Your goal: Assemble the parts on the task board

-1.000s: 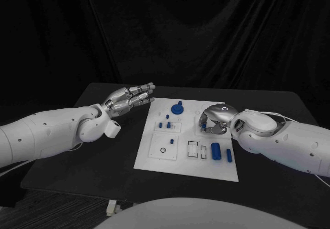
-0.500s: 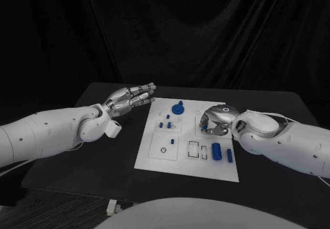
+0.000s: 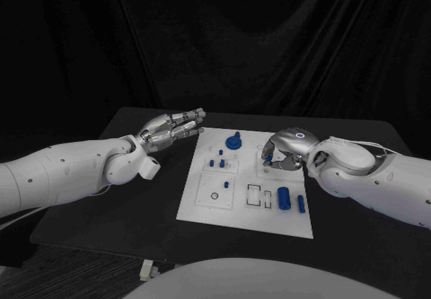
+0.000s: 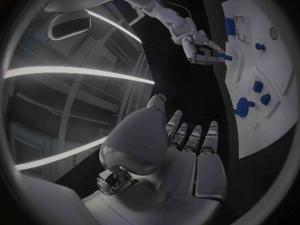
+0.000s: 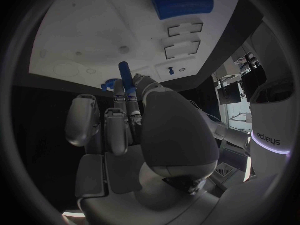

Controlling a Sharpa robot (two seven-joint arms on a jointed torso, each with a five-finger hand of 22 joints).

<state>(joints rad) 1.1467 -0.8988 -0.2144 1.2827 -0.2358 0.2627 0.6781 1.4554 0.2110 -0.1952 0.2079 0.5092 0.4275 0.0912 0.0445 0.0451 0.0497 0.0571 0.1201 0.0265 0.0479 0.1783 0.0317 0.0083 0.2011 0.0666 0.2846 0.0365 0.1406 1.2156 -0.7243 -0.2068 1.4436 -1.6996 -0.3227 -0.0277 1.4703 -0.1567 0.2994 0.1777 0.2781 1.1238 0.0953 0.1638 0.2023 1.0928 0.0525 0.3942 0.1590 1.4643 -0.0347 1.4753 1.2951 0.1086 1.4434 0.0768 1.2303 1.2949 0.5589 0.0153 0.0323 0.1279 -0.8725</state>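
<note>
Black table (image 3: 117,212) and dark curtain are being shown; a small blue peg (image 5: 127,77) is being pinched by the right hand (image 3: 286,149) above the task board (image 3: 202,212), while the left hand (image 3: 169,129) is being held empty with fingers apart beside it.

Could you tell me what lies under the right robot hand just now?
The right robot hand holds a blue peg above the task board. The board surface directly beneath its fingers is covered from the head view.
</note>
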